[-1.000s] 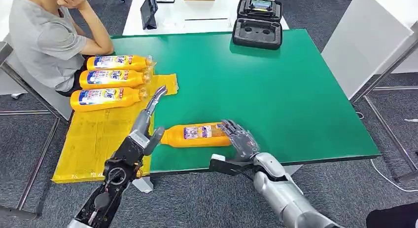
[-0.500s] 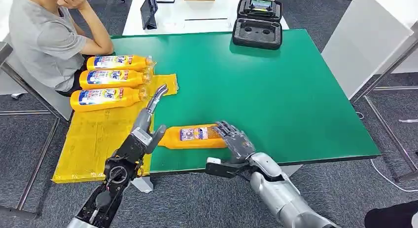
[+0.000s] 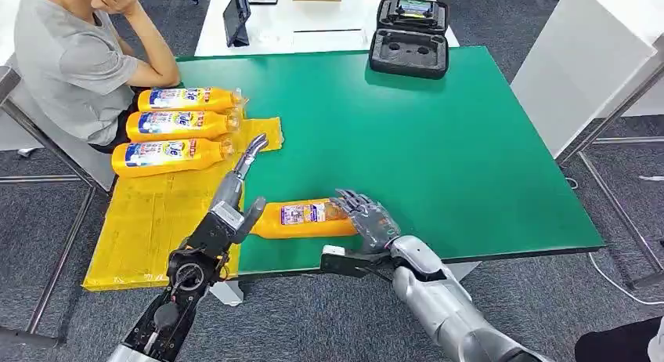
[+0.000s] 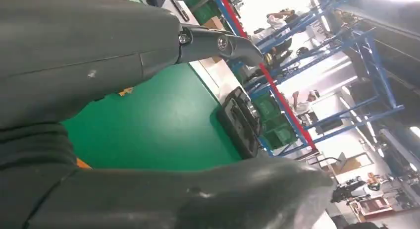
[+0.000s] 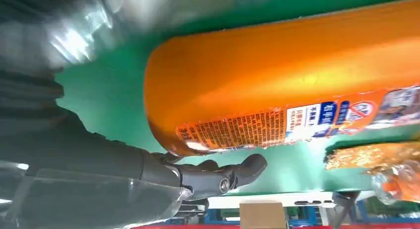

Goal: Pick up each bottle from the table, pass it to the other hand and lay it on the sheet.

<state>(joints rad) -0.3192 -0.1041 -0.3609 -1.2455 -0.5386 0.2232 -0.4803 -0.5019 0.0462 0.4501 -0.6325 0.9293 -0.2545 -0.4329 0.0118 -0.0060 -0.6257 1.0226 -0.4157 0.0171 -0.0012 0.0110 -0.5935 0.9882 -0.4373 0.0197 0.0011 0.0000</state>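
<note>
An orange bottle (image 3: 301, 219) was seen lying on its side near the front edge of the green surface (image 3: 438, 142), its neck pointing toward the yellow sheet (image 3: 156, 213) and its label turned upward. The right hand (image 3: 368, 219) was placed at the bottle's base end, with its fingers (image 3: 350, 199) arched over and against the base; whether the bottle was actually gripped could not be told. In the right wrist view the bottle's base (image 5: 208, 95) was seen close beside a dark finger, with green surface between them. The left hand (image 3: 235, 197) was held above the sheet's edge just beside the bottle's neck, its fingers stretched out and apart, with nothing grasped. Three more bottles (image 3: 168, 125) were laid side by side on the far part of the sheet. A person (image 3: 70, 60) in a grey shirt was seated at the far left corner. A black case (image 3: 409, 34) was set open at the far edge of the surface.
</note>
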